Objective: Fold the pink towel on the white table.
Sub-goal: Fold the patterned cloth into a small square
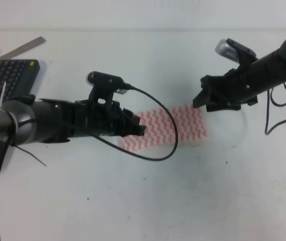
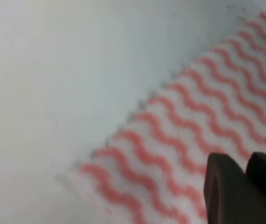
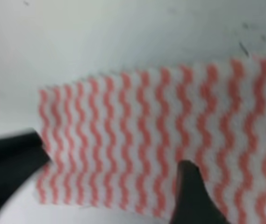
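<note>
Towel: you are looking at the pink towel point(image 1: 175, 125) lying flat on the white table point(image 1: 193, 201) near the middle, as a strip wider than it is deep, so it is probably sitting folded at least once already, though no layer edge is showing clearly
Left to do: you are likely facing one more fold and a flattening; this is a judgement, since the pictures are too blurred to count layers
Left gripper: your left gripper point(image 1: 138, 125) is sitting over the towel's left end; in the left wrist view its two fingers point(image 2: 226, 191) are lying close together with only a thin gap, gripping no cloth that you can see
Right gripper: your right gripper point(image 1: 203, 98) is hovering above the towel's right end; one finger point(image 3: 193, 196) is showing and the gap beside it is looking wide, so the jaws are reading as spread, holding nothing
Edges: the serrated far edge and left corner are showing free
Room: bare table is lying around the cloth; the keyboard point(image 1: 4, 80) is sitting well apart at far left
</note>
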{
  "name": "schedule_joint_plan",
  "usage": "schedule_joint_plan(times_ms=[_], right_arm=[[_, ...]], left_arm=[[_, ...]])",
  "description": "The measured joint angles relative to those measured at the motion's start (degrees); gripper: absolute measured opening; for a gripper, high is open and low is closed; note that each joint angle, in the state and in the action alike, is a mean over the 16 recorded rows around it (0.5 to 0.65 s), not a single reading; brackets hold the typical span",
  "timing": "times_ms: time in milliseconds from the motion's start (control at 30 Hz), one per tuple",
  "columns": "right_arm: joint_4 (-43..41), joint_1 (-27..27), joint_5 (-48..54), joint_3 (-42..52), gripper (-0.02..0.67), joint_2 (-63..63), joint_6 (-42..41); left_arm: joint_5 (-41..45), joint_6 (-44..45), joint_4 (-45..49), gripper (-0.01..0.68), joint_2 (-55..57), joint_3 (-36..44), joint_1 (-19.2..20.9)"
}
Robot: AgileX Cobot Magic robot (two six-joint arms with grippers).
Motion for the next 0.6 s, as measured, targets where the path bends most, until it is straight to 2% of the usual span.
schedule_joint_plan(times_ms=[200, 600], right_arm=[[-0.1, 0.0, 0.5, -2.1, 0.335, -0.2, 0.0], [-0.4, 0.0, 1.1, -2.8, 0.334, -0.1, 0.0]], left_arm=[[-0.2, -1.0, 0.4, 0.087, 0.1, 1.9, 0.0], [-6.3, 1.6, 0.3, 0.087, 1.5, 2.6, 0.1]])
